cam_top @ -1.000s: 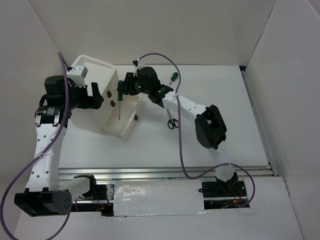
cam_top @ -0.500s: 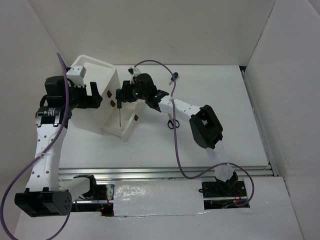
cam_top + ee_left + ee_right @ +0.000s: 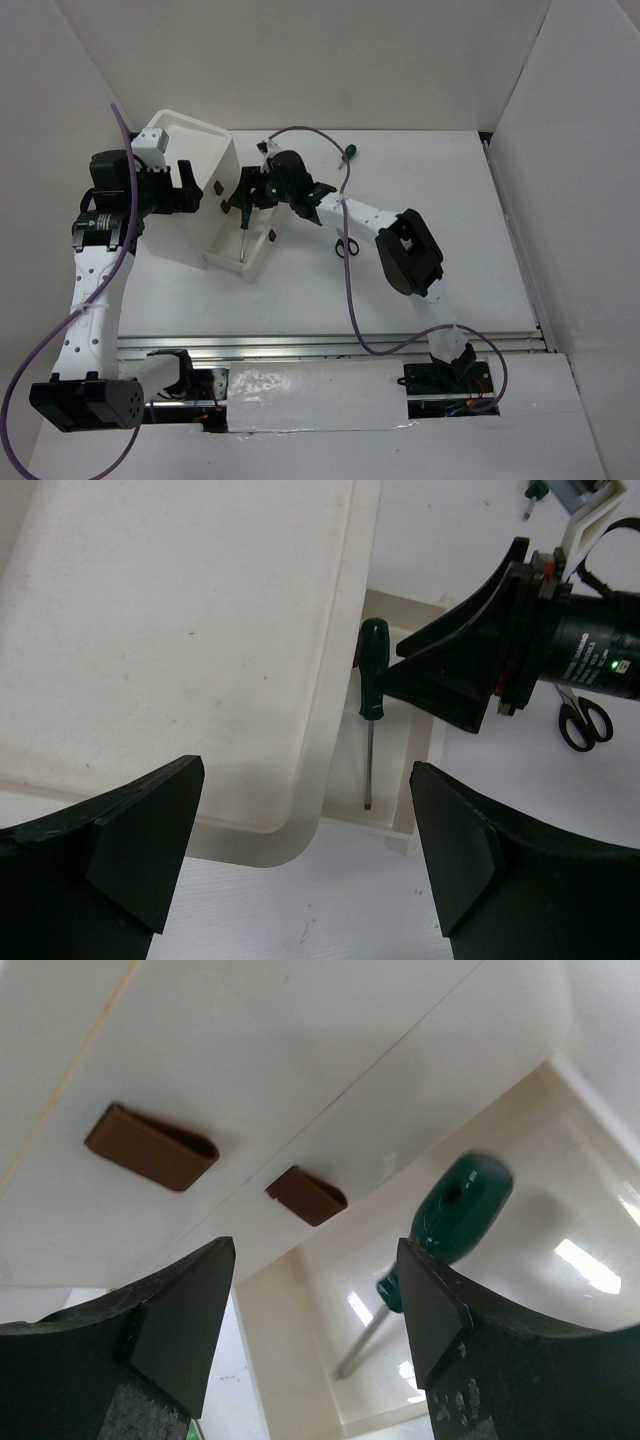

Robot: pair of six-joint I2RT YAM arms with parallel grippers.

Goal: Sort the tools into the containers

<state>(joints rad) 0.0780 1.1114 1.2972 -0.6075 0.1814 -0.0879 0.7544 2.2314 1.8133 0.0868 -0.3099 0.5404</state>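
The scissors (image 3: 345,245) are lying on the table (image 3: 450,200) just right of the open drawer (image 3: 228,262), partly under the right arm. The short screwdriver (image 3: 349,152) is lying near the far edge, well apart from the cabinet (image 3: 195,135). On the cabinet front, two brown handles (image 3: 150,1147) are showing above the open drawer, and the right arm's purple cable (image 3: 352,290) is looping over the table. The long screwdriver (image 3: 372,675) is standing inside the open drawer, handle up and tip down. The right gripper (image 3: 315,1250) is hovering just over that drawer with its fingers spread wide and nothing between them. The green handle is showing beyond them, blurred and free of both pads. The left gripper (image 3: 305,780) is hanging over the cabinet's top corner, also spread wide and gripping nothing. Whether it is touching the cabinet cannot be told.
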